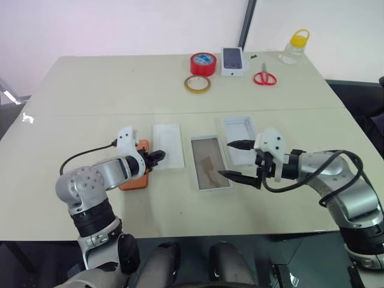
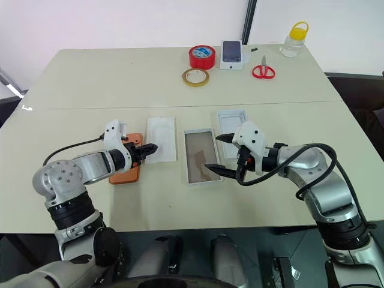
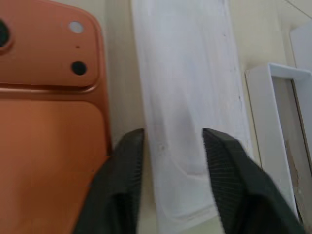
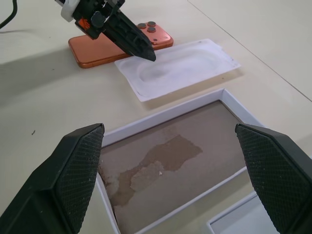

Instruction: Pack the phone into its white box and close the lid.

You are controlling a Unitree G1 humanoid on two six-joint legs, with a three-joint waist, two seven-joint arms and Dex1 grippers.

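Orange phone (image 1: pixel 133 174) lies flat on the counter (image 1: pixel 72 120), beside the insert (image 1: pixel 167 146). Your left claw (image 3: pixel 170 161) hovers part-spread, empty; centre it over the phone's edge. Right claw (image 1: pixel 239 161) gapes wide above the white box (image 1: pixel 209 163).

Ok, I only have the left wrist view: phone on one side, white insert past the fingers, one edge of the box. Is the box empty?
Observer: Yes. The white box holds nothing, and its brownish floor is bare apart from a torn-looking patch.
Operator: Where is the lid?
Observer: The lid lies open side up on the table. It is beside the box, on the side away from the insert.
Operator: And the right gripper?
Observer: The right gripper hangs open above the box's lid-side edge, holding nothing.
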